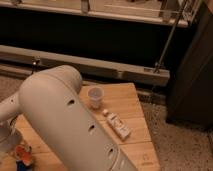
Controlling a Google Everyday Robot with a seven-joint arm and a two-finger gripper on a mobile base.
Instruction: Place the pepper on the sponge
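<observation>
The orange pepper [22, 150] shows at the lower left corner of the camera view, held in my gripper [18, 146], which hangs from the pale wrist at the left edge. Directly beneath the pepper lies the blue sponge [26, 162] on the wooden table [132, 112]; only a small patch of it shows. The pepper is just above the sponge or touching it; I cannot tell which. My bulky white arm [70, 125] fills the middle of the view and hides much of the table's left half.
A translucent plastic cup [95, 97] stands on the table's far side. A small white packet [118, 125] lies right of the arm. Dark shelving and a metal rail run behind the table; speckled floor lies to the right.
</observation>
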